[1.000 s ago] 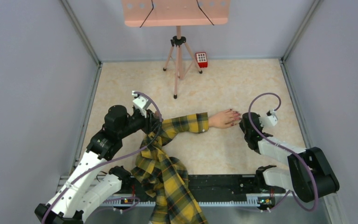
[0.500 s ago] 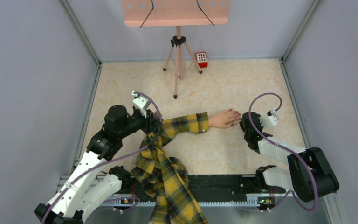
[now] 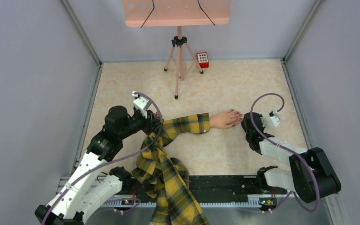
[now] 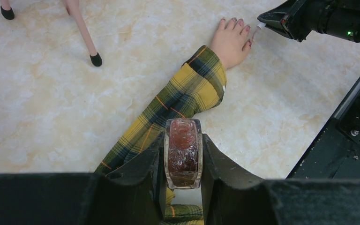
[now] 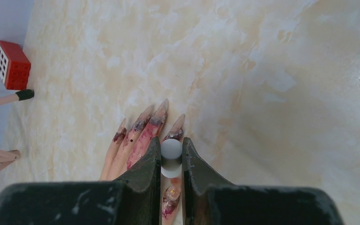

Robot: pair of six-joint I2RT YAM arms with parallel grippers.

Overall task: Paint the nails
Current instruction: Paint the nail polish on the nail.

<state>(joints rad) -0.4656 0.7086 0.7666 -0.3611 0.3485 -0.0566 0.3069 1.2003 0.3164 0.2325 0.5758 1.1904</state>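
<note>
At table centre: you have the hand lying palm down, fingers pointing to 3 o'clock.
Nails: at the hand's 3 o'clock end. Your right wrist view shows them long and pointed, smeared unevenly with dark red, with some colour spilling onto the fingers.
Sleeve: yellow-black plaid. It runs from the wrist toward 8 o'clock and ends in a loose heap at the near edge, between your two arm bases.
Left gripper: at 9 o'clock of the hand, over the sleeve's bend. Its jaws are clamped on a small glass bottle of dark red polish.
Right gripper: at 3 o'clock of the hand, just beside the fingertips. Its jaws are pinched on a white brush stem.
Brush tip: your left wrist view shows a white tip right at the nails of the outer fingers. You cannot tell whether it touches.
Tripod: pink-legged, at 12 o'clock of the sleeve, well apart from the hand.
Box: red, with a white grid face, just beside the tripod at its 3 o'clock, against the back wall.
</note>
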